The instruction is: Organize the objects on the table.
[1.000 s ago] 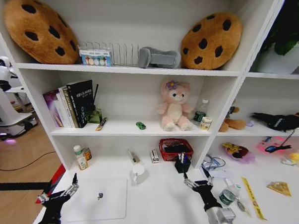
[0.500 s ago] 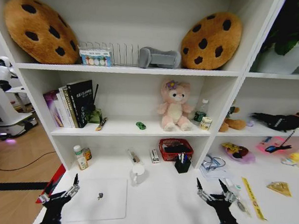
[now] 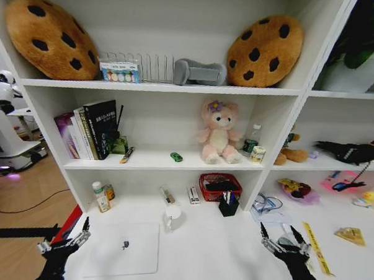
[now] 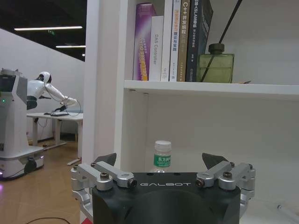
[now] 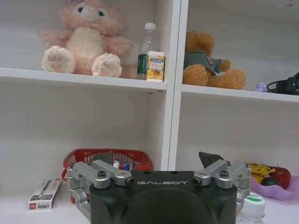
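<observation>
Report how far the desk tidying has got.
Done: the green toy car sits on the middle shelf. In hand: nothing; the left hand and right hand hover open above the table. Left: the laptop and green-capped bottle lie on the table.

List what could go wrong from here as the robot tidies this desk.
1. The right gripper, open, hovers above the small items near the yellow ruler; a descent might scatter them.
2. The left gripper, open, sits at the table edge beside the laptop; a poor grasp could slide it off the front.
3. The green-capped bottle stands upright near the shelf wall; a sweeping arm may topple it.
</observation>
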